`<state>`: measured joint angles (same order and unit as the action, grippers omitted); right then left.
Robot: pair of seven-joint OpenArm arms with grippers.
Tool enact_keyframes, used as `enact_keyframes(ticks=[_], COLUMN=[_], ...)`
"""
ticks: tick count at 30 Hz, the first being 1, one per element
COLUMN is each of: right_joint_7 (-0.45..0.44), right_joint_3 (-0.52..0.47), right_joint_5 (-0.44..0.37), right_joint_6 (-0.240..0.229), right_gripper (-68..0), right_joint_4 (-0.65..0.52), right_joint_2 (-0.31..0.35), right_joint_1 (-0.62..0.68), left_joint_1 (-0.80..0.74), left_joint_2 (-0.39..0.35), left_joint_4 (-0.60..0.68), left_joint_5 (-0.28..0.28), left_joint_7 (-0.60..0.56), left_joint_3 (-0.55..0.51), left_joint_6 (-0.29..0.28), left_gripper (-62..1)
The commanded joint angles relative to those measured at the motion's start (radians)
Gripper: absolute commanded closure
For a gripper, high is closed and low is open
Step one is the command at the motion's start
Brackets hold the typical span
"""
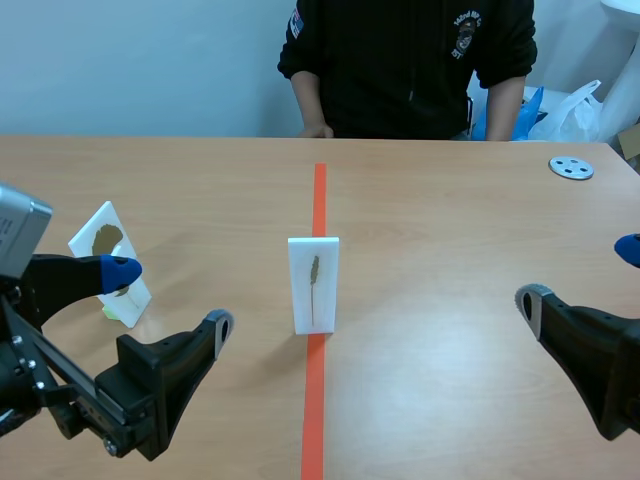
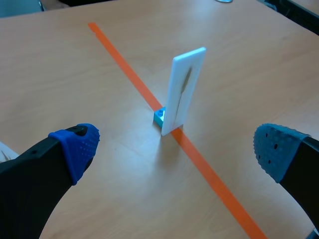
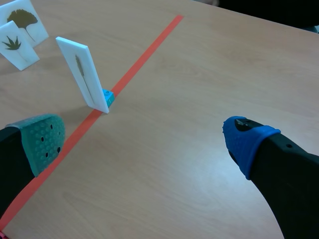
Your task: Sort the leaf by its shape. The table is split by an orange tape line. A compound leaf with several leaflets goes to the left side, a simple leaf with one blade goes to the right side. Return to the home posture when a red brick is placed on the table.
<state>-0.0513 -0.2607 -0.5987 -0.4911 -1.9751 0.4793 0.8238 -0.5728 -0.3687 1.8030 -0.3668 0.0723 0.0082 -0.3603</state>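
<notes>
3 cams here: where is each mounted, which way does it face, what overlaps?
Scene view: between the arms, facing across the table to the person; left gripper and right gripper show at the sides.
Left wrist view: on the left arm, forward and down at the upright leaf card on the tape line; own fingers open.
Right wrist view: on the right arm, forward and down at that card, two more leaf cards beyond; own fingers open.
Shared: all three see that card.

A white card point(image 1: 313, 284) bearing one slender olive leaf point(image 1: 315, 272) stands upright on a small blue base point(image 2: 159, 117), mid-frame, straddling the orange tape line point(image 1: 319, 200) on the desk point(image 1: 450, 250).
</notes>
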Motion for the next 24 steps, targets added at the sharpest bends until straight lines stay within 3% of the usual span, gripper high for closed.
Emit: enact_keyframes(ticks=[1,6,16,22,24], right_joint_7=[-0.013,-0.011,-0.010,-0.010,-0.010], right_joint_3=[-0.008,-0.008,-0.008,-0.008,-0.008], right_joint_5=[-0.008,-0.008,-0.007,-0.007,-0.007], right_joint_6=[0.000,0.000,0.001,0.005,0.005], right_gripper=[-67.9,-67.9,-67.9,-67.9,-67.9], right_joint_4=[-0.011,-0.011,-0.011,-0.011,-0.011], right_joint_2=[0.008,0.008,0.008,0.008,0.008], right_joint_1=[-0.012,-0.012,-0.012,-0.012,-0.012], left_joint_1=[0.022,0.099,0.281,0.386,0.416], left_joint_2=[0.002,0.003,0.024,0.058,0.069], left_joint_4=[-0.018,-0.121,-0.366,-0.534,-0.578], left_joint_5=[-0.006,0.002,0.164,0.182,0.211], left_joint_7=[-0.032,-0.082,-0.191,-0.264,-0.289], left_joint_3=[0.012,0.062,0.179,0.205,0.217], left_joint_6=[-0.003,-0.029,-0.019,-0.020,-0.021], left_gripper=[-62.3,-62.3,-62.3,-62.3,-62.3])
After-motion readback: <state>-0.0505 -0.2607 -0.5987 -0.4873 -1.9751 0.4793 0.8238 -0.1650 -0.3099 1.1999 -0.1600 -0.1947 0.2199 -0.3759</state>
